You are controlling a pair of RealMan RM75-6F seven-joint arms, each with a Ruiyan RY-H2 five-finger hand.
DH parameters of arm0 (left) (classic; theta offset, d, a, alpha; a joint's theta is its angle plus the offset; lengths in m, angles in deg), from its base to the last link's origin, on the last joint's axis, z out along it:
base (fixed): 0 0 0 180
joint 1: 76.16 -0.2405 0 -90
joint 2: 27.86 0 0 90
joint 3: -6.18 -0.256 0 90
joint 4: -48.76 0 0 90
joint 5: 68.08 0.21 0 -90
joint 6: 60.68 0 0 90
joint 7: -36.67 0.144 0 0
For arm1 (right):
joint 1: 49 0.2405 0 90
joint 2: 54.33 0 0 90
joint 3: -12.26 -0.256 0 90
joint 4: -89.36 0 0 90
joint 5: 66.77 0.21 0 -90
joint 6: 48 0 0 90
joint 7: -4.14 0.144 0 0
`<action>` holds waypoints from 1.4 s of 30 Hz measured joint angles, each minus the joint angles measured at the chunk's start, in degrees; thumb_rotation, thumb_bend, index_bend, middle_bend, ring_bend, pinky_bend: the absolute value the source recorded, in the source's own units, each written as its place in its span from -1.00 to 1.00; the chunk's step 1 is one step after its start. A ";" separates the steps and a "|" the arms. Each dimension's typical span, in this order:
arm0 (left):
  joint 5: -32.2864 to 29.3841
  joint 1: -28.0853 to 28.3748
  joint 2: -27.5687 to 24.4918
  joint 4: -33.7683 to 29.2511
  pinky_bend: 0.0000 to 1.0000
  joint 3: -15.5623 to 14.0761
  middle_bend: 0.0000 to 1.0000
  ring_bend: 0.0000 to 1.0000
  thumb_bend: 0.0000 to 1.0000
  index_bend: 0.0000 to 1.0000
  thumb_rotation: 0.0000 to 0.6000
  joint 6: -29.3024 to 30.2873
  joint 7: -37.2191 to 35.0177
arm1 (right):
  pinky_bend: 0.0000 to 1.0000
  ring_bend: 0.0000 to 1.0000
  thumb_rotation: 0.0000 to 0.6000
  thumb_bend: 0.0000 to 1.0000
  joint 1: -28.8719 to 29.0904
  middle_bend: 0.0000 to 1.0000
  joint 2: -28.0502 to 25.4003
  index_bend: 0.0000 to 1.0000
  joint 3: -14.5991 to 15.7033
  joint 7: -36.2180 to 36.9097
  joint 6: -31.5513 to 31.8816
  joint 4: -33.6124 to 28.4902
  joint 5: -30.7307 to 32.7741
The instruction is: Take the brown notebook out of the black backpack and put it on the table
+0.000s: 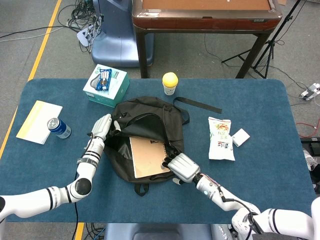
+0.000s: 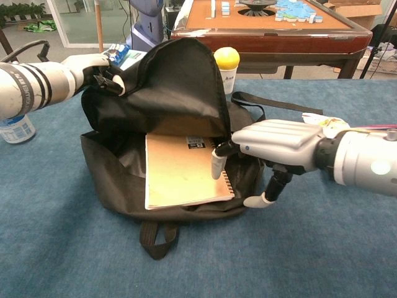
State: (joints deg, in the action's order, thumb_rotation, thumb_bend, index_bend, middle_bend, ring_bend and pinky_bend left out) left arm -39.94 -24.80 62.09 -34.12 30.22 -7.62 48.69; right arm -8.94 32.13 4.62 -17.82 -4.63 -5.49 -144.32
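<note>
Bag held open, notebook reached but not yet gripped.

The blue table [image 1: 260, 115] carries the black backpack [image 1: 150, 112], and your left hand [image 1: 101, 128] grips its flap and holds the mouth lifted wide. The brown notebook [image 2: 180, 171] lies flat inside that mouth, most of its cover showing, spiral edge toward your right hand [image 2: 273, 144]. That hand holds nothing: its fingers [image 2: 218, 164] are spread, reaching down over the spiral edge, and whether they touch it you cannot tell. So the opening looks done; what remains, by my reading, is for you to grip the notebook, draw it clear of the backpack, and set it on bare table.
</note>
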 measured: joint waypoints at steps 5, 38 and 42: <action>-0.35 0.06 -0.24 -0.87 -0.64 -0.13 0.04 -0.21 0.65 0.32 1.00 0.30 0.14 | -0.44 -0.67 1.00 -0.68 1.63 -0.49 4.26 -0.29 -0.34 -1.01 1.05 4.58 1.52; -0.84 -0.94 -2.28 -2.52 -0.64 -0.88 0.04 -0.21 0.65 0.31 1.00 -0.56 -2.10 | -0.44 -0.76 1.00 -0.84 6.59 -0.63 17.10 -0.41 0.16 -6.90 4.80 17.99 6.62; -0.77 -0.86 -2.40 -2.69 -0.64 -0.91 0.04 -0.21 0.65 0.31 1.00 -0.53 -2.14 | -0.44 -0.76 1.00 -0.84 6.83 -0.63 18.33 -0.42 0.18 -6.68 5.39 20.01 6.35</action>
State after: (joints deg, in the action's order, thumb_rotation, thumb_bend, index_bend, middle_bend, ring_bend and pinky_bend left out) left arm -40.71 -25.66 59.69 -36.81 29.30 -8.14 46.55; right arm -2.11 50.46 4.80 -24.50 0.76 14.52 -137.96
